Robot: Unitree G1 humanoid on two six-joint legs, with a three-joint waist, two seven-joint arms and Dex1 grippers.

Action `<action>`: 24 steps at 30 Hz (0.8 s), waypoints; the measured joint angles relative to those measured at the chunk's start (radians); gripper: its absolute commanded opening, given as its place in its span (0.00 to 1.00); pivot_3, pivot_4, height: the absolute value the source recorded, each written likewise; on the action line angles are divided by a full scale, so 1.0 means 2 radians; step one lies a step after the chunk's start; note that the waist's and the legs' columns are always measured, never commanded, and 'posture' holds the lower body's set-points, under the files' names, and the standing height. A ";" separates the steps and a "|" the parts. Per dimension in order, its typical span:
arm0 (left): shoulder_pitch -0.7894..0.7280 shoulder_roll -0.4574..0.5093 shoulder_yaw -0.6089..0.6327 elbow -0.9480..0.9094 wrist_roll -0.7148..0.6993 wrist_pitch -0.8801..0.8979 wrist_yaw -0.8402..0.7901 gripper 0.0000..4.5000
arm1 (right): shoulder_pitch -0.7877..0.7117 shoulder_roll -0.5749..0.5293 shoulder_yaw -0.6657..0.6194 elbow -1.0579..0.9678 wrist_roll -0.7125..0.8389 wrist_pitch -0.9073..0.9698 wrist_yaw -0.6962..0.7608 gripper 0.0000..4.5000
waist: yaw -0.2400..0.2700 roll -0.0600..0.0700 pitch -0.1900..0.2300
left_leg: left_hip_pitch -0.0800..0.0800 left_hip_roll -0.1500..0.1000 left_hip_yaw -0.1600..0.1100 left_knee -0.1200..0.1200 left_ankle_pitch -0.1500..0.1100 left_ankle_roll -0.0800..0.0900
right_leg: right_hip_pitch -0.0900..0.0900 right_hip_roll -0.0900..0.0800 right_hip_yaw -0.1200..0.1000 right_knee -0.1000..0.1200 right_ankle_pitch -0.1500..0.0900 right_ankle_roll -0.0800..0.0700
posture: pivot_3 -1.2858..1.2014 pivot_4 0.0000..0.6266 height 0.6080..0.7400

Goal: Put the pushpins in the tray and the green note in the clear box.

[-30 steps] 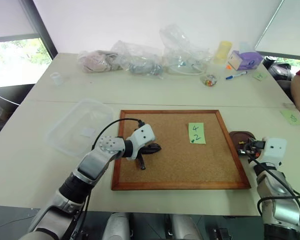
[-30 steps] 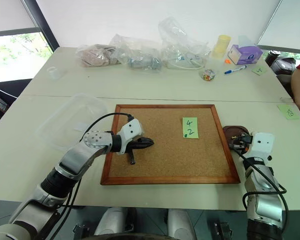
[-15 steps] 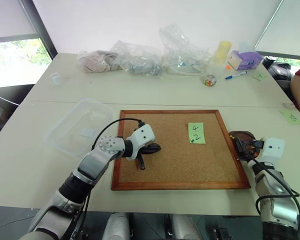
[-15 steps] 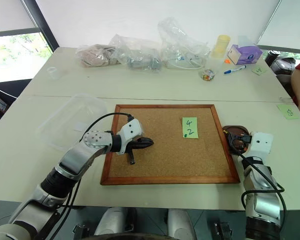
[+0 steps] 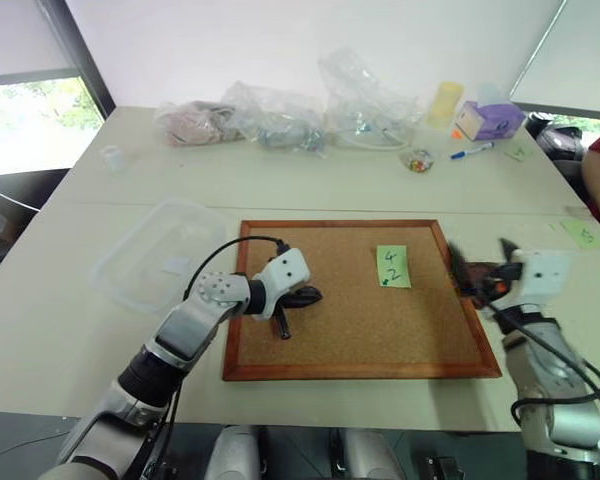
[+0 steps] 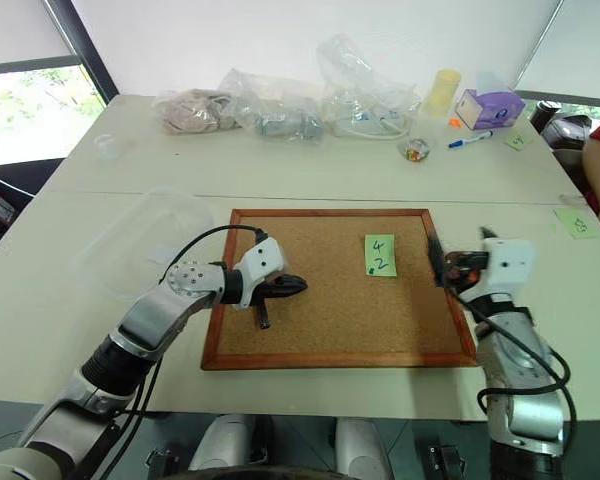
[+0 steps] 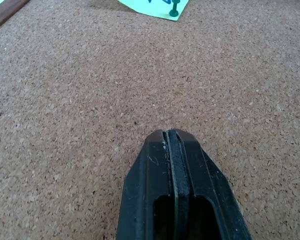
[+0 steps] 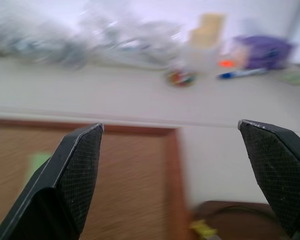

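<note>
Left gripper [image 7: 171,137] is hanging over the cork board [image 5: 350,330], fingers pressed together, empty. Right gripper [image 5: 477,262] is hovering over the board's right edge, jaws spread wide, empty. Note [image 5: 392,266] is sitting pinned on the board. Left wrist view is showing the green pin [image 7: 174,9]; right wrist view is showing the tray [image 8: 230,220] with a yellow pin [image 8: 204,230] inside. Clear box [image 5: 150,255] is lying left of the board.

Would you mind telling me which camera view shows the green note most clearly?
The right eye view: the green note lies whole on the cork board, its handwriting legible. The left eye view shows the same. The left wrist view catches one pinned corner; the right wrist view gives a blurred green patch.
</note>
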 measured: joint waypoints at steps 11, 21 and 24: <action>0.000 0.000 0.000 0.005 0.001 -0.007 -0.005 0.00 | 0.008 0.030 0.106 0.020 -0.026 0.014 0.022 0.99 | 0.000 0.000 0.000 | 0.000 0.000 0.000 0.000 0.000 0.000 | 0.000 0.000 0.000 0.000 0.000 -0.001 | 0.52 0.24 0.98; -0.001 0.001 0.000 0.005 0.002 -0.007 -0.003 0.00 | -0.006 0.034 0.099 0.057 -0.024 0.004 0.040 0.12 | 0.000 0.000 0.000 | 0.000 0.000 0.000 0.000 0.000 0.000 | 0.000 0.000 0.000 0.000 0.000 -0.001 | 0.52 0.24 0.98; -0.001 0.001 0.001 0.005 0.002 -0.007 -0.002 0.00 | -0.010 0.035 0.095 0.060 -0.024 0.005 0.041 0.01 | 0.000 0.000 0.000 | 0.000 0.000 0.000 0.000 0.000 0.000 | 0.000 0.000 0.000 0.000 0.000 -0.001 | 0.52 0.24 0.98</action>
